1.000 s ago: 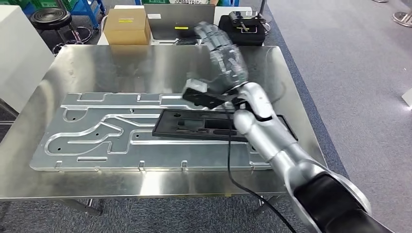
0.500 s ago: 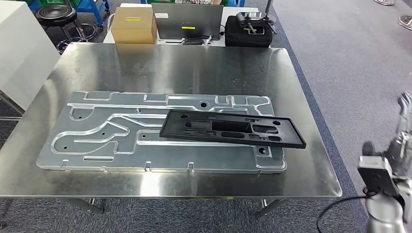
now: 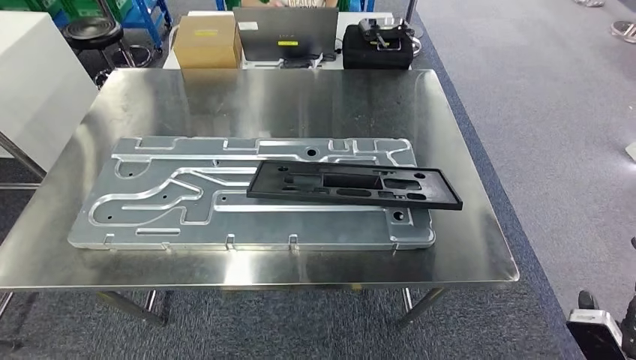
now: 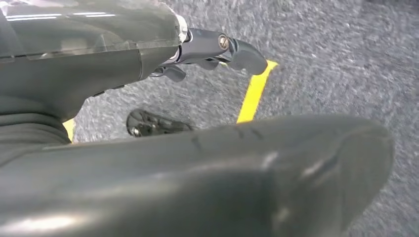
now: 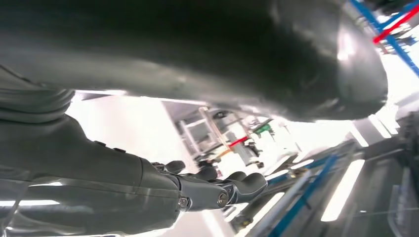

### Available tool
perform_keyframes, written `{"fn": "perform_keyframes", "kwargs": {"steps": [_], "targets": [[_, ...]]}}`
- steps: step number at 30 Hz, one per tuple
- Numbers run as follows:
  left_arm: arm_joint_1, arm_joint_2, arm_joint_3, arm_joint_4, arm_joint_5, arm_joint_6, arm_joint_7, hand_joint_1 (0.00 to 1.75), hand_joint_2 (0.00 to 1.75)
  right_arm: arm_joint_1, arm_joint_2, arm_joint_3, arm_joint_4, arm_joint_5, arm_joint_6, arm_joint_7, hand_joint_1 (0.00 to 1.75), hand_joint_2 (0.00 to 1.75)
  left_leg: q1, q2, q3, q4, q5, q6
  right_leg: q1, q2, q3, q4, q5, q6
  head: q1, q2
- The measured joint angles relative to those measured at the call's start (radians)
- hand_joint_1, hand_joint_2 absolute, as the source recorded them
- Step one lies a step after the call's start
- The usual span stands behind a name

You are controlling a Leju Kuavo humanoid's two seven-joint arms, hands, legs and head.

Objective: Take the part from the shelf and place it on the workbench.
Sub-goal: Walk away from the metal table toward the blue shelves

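The black rectangular part (image 3: 352, 185), a flat frame with several cut-outs, lies flat on the grooved aluminium plate (image 3: 165, 202) on the steel workbench (image 3: 300, 97), its right end reaching past the plate's edge. Nothing touches it. My right arm's wrist (image 3: 604, 334) sits low at the bottom right corner, off the table and well away from the part. In the right wrist view my right hand (image 5: 148, 187) holds nothing, its dark fingers (image 5: 232, 190) loosely extended. My left hand (image 4: 123, 59) hangs over grey carpet with its fingers (image 4: 222, 47) stretched out and nothing in them.
Behind the workbench stand a cardboard box (image 3: 206, 41), a laptop (image 3: 289, 34) and a black case (image 3: 379, 45). A white cabinet (image 3: 34, 90) flanks the table's left side, with a black stool (image 3: 94, 34) beyond. Grey carpet (image 3: 540, 112) spreads to the right; a yellow floor line (image 4: 252, 94) runs under my left hand.
My right arm has pulled back from above the part, swung right and dropped below the table's corner. The part stays on the plate. The camera has shifted slightly.
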Motion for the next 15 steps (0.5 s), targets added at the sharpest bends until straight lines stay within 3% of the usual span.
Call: {"fn": "perform_keyframes", "kwargs": {"steps": [2,3,5,6,7,8,10,12,13,15], "targets": [[-0.001,-0.001,0.000,0.000,0.000,0.002,0.004,0.00,0.00,0.000,0.015,-0.023,0.019,0.020,0.009,0.000,0.00,0.00,0.003,0.006,-0.014,-0.005,0.021,0.013,-0.004,0.002,-0.011,0.018,-0.027,0.012,0.000,0.000],[-0.001,-0.002,0.000,0.000,0.000,0.003,0.007,0.00,0.00,-0.002,0.020,-0.034,0.031,0.029,0.015,0.000,0.00,0.00,0.005,0.009,-0.025,-0.007,0.033,0.017,-0.006,0.002,-0.024,0.056,-0.069,0.018,0.000,0.000],[-0.002,-0.002,0.000,0.000,0.000,0.004,0.010,0.00,0.00,-0.006,0.027,-0.051,0.056,0.041,0.025,0.001,0.00,0.00,0.006,0.012,-0.051,-0.006,0.053,0.022,-0.011,0.001,-0.059,0.182,-0.176,0.029,0.000,0.000],[-0.001,-0.003,0.000,0.000,0.000,0.004,0.011,0.00,0.00,-0.008,0.031,-0.057,0.067,0.045,0.028,0.001,0.00,0.00,0.005,0.013,-0.064,-0.005,0.063,0.021,-0.012,0.001,-0.071,0.245,-0.212,0.033,0.000,0.000],[-0.001,-0.003,0.000,0.000,0.000,0.004,0.011,0.00,0.00,-0.008,0.035,-0.062,0.077,0.048,0.031,0.002,0.00,0.00,0.005,0.013,-0.077,-0.004,0.073,0.020,-0.013,0.001,-0.068,0.282,-0.224,0.034,0.000,0.000],[-0.001,-0.003,0.001,0.000,0.000,0.004,0.012,0.00,0.00,-0.010,0.039,-0.066,0.085,0.054,0.034,0.002,0.00,0.00,0.005,0.013,-0.089,-0.004,0.081,0.017,-0.013,0.001,-0.048,0.285,-0.217,0.034,0.000,0.000],[-0.001,-0.004,0.001,0.000,0.001,0.004,0.012,0.00,0.00,-0.017,0.045,-0.076,0.104,0.072,0.046,0.006,0.00,0.00,0.005,0.013,-0.107,-0.002,0.097,0.012,-0.013,0.001,0.059,0.168,-0.174,0.027,0.000,0.000],[-0.003,-0.008,0.003,0.000,0.002,0.003,0.012,0.00,0.00,-0.029,0.049,-0.089,0.127,0.097,0.060,0.014,0.00,0.00,0.004,0.014,-0.114,-0.004,0.111,0.003,-0.007,0.001,0.170,0.013,-0.161,0.014,0.000,0.000],[-0.003,-0.010,0.003,0.000,0.001,0.003,0.012,0.00,0.00,-0.035,0.051,-0.099,0.144,0.111,0.064,0.016,0.00,0.00,0.004,0.013,-0.114,-0.005,0.118,-0.002,-0.004,0.002,0.195,-0.027,-0.164,0.007,0.000,0.000],[-0.004,-0.013,0.005,0.000,0.000,0.003,0.012,0.00,0.00,-0.048,0.055,-0.127,0.192,0.153,0.074,0.018,0.00,0.00,0.006,0.013,-0.114,-0.011,0.132,-0.016,0.002,0.001,0.197,-0.045,-0.158,-0.007,-0.001,0.000]]}}
